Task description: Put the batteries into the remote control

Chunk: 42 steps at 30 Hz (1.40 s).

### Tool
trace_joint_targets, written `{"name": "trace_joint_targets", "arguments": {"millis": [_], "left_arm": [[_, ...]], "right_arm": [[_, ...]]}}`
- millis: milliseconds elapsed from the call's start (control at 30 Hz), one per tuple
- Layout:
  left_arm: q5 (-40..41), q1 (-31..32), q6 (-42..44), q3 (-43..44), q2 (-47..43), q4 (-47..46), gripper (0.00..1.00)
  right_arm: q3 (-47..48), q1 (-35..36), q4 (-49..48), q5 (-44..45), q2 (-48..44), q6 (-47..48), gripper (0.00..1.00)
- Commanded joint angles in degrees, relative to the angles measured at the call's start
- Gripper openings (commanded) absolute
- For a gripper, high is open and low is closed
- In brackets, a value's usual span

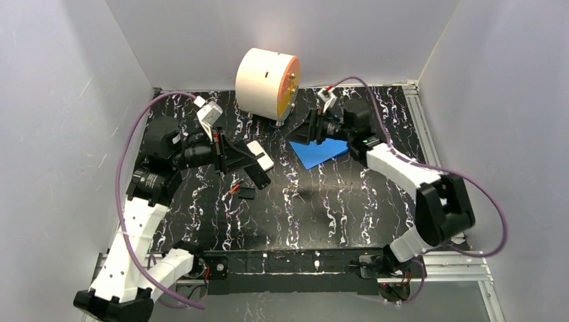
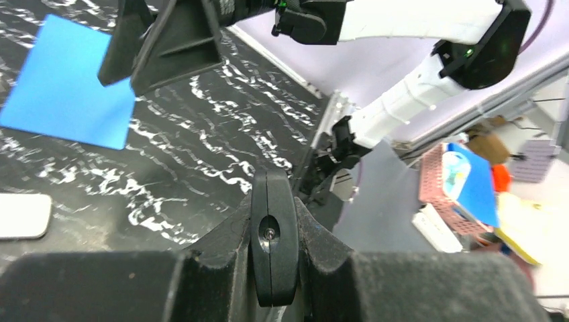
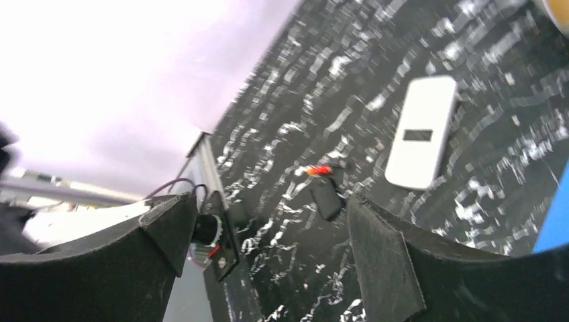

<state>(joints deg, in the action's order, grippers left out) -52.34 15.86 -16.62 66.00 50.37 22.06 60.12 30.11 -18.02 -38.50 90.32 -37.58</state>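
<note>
My left gripper (image 1: 258,173) is shut on a black remote (image 2: 274,245), which I see end-on between the fingers in the left wrist view and held above the table. An orange-red battery (image 1: 235,189) lies on the table beside a small black cover (image 1: 247,193). Both show in the right wrist view, the battery (image 3: 321,170) and the cover (image 3: 327,199). I cannot make out the dark greenish battery. A white remote (image 1: 260,154) lies by the left gripper. My right gripper (image 1: 300,134) is open and empty over a blue sheet (image 1: 321,153).
A large cream and orange cylinder (image 1: 268,84) stands at the back centre. The white remote also shows in the right wrist view (image 3: 421,133) and at the left edge of the left wrist view (image 2: 23,215). White walls enclose the black marbled table (image 1: 335,208).
</note>
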Motion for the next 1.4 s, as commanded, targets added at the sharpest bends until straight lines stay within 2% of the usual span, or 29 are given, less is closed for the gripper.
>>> {"name": "trace_joint_targets", "arguments": {"millis": [0, 133, 233, 433, 600, 733, 800, 900, 1000, 1033, 1100, 1167, 1267, 1367], "left_arm": [[-11.10, -0.27, -8.78, 1.00, 2.89, -10.13, 0.00], [-12.55, -0.21, -13.33, 1.03, 5.51, -15.84, 0.00], [-14.14, -0.24, -19.09, 0.01, 7.14, -24.45, 0.00], [-13.86, -0.22, -20.58, 1.80, 9.06, -25.21, 0.00], [-11.20, -0.21, -21.15, 2.09, 8.99, -25.55, 0.00], [-7.41, -0.18, -21.26, 2.12, 9.12, -26.08, 0.00], [-5.13, -0.13, -21.19, 1.87, 9.06, -26.28, 0.00], [-1.92, -0.15, -21.21, 1.45, 8.56, -26.61, 0.01], [0.98, -0.12, -24.25, 0.65, 8.40, -29.62, 0.07], [2.05, -0.17, -26.44, 0.12, 8.50, -31.50, 0.20], [4.18, -0.13, -31.28, -1.25, 8.58, -36.00, 0.39], [6.09, -0.15, -36.18, -3.26, 8.44, -41.11, 0.47], [7.75, 0.33, -42.62, -6.71, 8.39, -50.13, 0.48], [9.47, 0.64, -43.16, -9.30, 8.16, -52.30, 0.32]], "right_arm": [[3.50, 0.84, -8.56, -12.65, -8.06, -6.35, 0.92], [2.92, 1.75, -17.84, -15.03, -11.63, -13.91, 0.98], [4.75, 4.56, -17.68, -16.89, -11.78, -14.08, 0.99], [6.55, 6.53, -15.65, -19.60, -10.66, -14.40, 0.89], [7.87, 8.30, -13.57, -18.47, -9.61, -14.03, 0.83], [10.17, 10.82, -12.55, -18.78, -8.11, -12.80, 0.74], [11.14, 11.66, -12.24, -18.82, -7.27, -12.52, 0.64], [12.70, 11.82, -12.38, -20.69, -5.43, -14.13, 0.35], [13.20, 11.86, -15.15, -20.81, -4.29, -17.32, 0.19], [13.04, 11.78, -15.92, -19.79, -4.59, -17.72, 0.17], [12.92, 11.74, -16.28, -16.79, -5.09, -17.64, 0.15], [12.56, 11.73, -18.22, -13.34, -5.22, -18.59, 0.14], [11.00, 11.77, -26.76, -10.50, -4.49, -24.46, 0.14], [9.62, 11.81, -33.01, -7.32, -3.39, -28.52, 0.15]]}}
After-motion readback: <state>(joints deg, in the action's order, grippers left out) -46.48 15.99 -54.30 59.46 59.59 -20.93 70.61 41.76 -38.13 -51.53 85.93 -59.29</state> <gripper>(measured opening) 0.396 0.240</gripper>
